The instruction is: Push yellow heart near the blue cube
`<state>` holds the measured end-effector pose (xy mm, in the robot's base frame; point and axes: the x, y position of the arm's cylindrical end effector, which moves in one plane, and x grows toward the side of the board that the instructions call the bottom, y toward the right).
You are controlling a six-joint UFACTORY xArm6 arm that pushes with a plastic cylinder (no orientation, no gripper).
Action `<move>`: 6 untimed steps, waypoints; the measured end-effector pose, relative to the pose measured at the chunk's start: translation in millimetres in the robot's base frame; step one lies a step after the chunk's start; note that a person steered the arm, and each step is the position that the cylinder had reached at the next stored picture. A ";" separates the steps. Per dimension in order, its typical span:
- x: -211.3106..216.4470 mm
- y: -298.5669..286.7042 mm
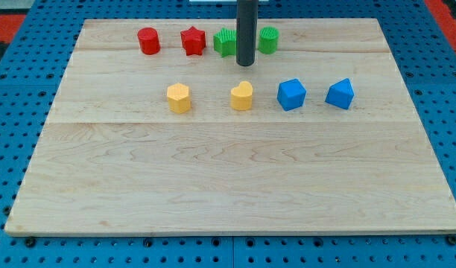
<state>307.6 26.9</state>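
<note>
The yellow heart (242,96) sits at mid-board, a little above centre; its lobes seem to face the view's top, its point toward the bottom, though its long axis is hard to judge. Just to its right stands the blue cube (291,94), apart from it, nothing between. Farther right is a second blue block (340,94); to the left, a yellow hexagonal block (179,97). My tip (246,63) rests above the heart, touching no block, between a green star (226,42) and a green cylinder (268,39). A red cylinder (148,41) and red star (192,41) lie left on the wooden board (228,186).
</note>
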 end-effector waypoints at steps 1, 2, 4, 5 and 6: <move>0.0 0.0; 0.1 1.4; 3.0 0.6; 1.7 -57.0; -5.5 -118.8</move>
<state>302.1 -91.8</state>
